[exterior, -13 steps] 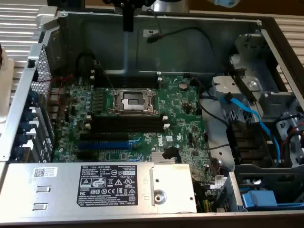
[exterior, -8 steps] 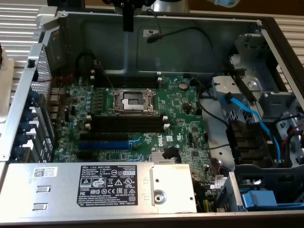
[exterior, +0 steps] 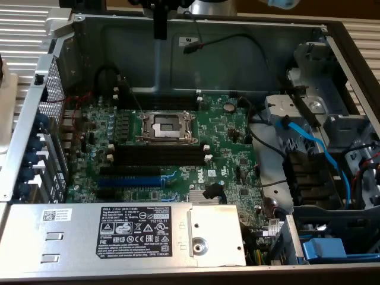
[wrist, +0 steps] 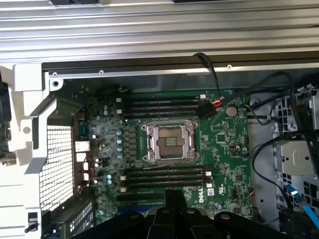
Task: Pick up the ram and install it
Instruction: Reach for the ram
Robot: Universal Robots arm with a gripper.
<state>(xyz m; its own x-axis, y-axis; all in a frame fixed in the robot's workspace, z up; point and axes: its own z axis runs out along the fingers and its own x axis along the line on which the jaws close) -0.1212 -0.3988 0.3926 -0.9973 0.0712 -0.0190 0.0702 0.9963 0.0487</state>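
One arm [exterior: 209, 5] hanging above motherboard [exterior: 225, 135], fingers [wrist: 175, 201] pinched shut, pointing down; nothing held.

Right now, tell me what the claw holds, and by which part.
It holds nothing: the claw is shut above the motherboard, with no ram between its dark tips.

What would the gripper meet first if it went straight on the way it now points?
Most likely the black memory slots next to the CPU socket on the motherboard; the shut gripper points down over them. Which slot is unclear, since depth is hard to judge.
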